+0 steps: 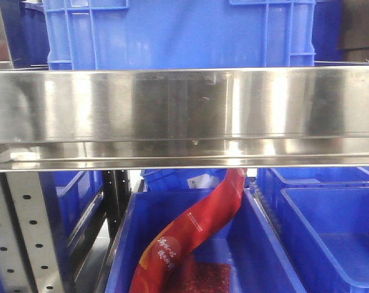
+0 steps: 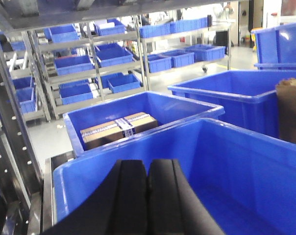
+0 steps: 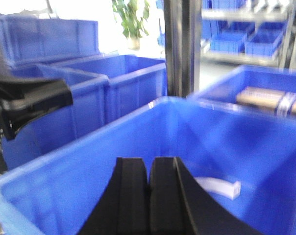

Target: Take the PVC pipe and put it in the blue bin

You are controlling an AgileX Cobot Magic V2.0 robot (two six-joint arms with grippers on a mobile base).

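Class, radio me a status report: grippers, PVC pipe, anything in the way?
Left gripper shut, empty. Right gripper shut, empty, over blue bin. White piece, likely PVC pipe, lies inside it. Nothing covers it.

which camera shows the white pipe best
The right wrist view: the white pipe lies on the floor of the blue bin just beyond the shut right tool, which hides part of it. The front and left wrist views show no pipe at all.

Left gripper (image 2: 147, 183) pointing forward with jaws pressing together, right gripper (image 3: 149, 181) likewise closing flat, holding nothing
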